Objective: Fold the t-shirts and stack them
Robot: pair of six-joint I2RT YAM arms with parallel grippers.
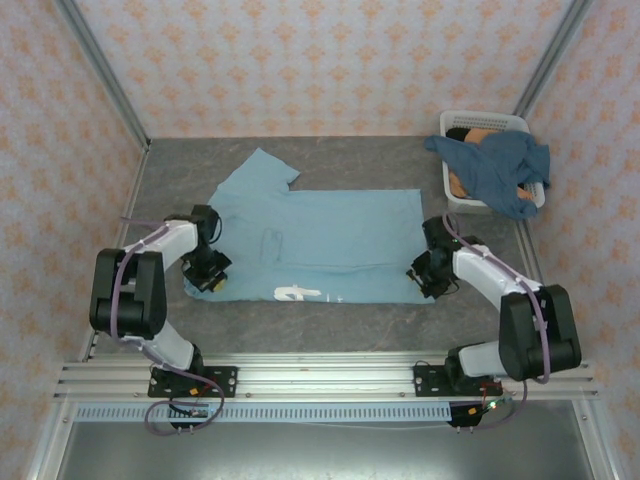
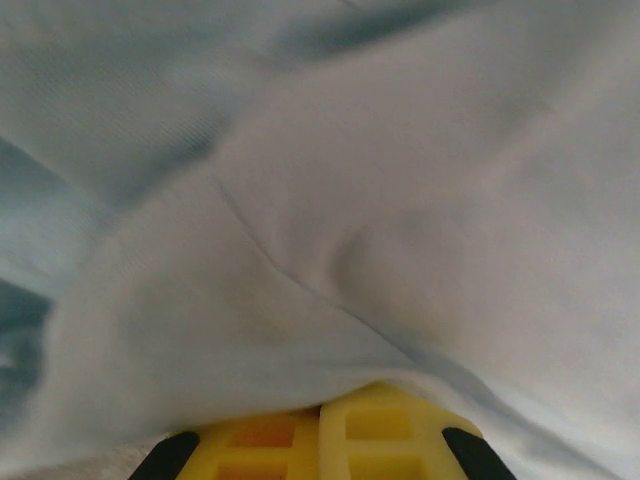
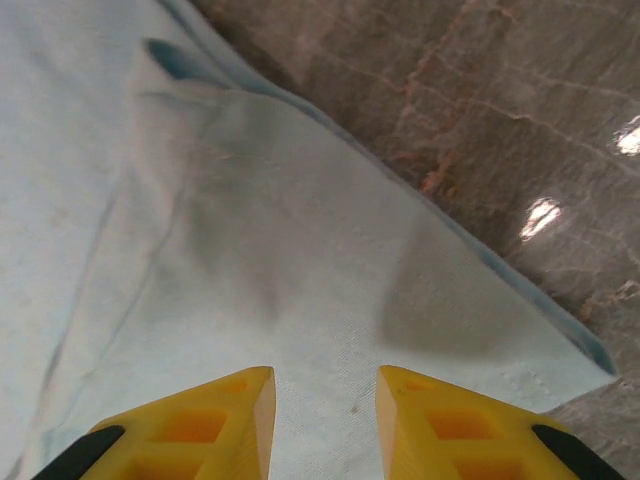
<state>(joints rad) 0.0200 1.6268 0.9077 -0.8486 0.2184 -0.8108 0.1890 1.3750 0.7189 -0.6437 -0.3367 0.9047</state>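
the left gripper [image 2: 320, 408] has its yellow pads pressed together, and the light sky-blue cotton t-shirt [image 2: 330, 220] bunches up right off their tips, so i judge it is pinching the cloth at the sleeve end. the right gripper [image 3: 325, 385] stands with its jaws spread, nothing between them; the shirt's hem corner lies flat beneath them and just to their right, with the grey marbled table top [image 3: 480, 100] bare beyond that corner.

from above, the shirt [image 1: 340, 235] stretches between the two grippers, left gripper [image 1: 208, 272] at one end and right gripper [image 1: 425, 272] at the other. it lies spread out and mostly smooth, one sleeve sticking out past the left jaws. it looks at most part-folded, and i can't tell how many layers there are.

the white lettering [image 1: 300, 293] sits by the near edge, between the jaws, too small to read. no brand or label is legible.

far beyond the right jaws, a darker dusty-blue t-shirt [image 1: 495, 172] hangs crumpled over the white slatted plastic basket [image 1: 487, 121], unfolded. no stack has been started, so most of the job is left.
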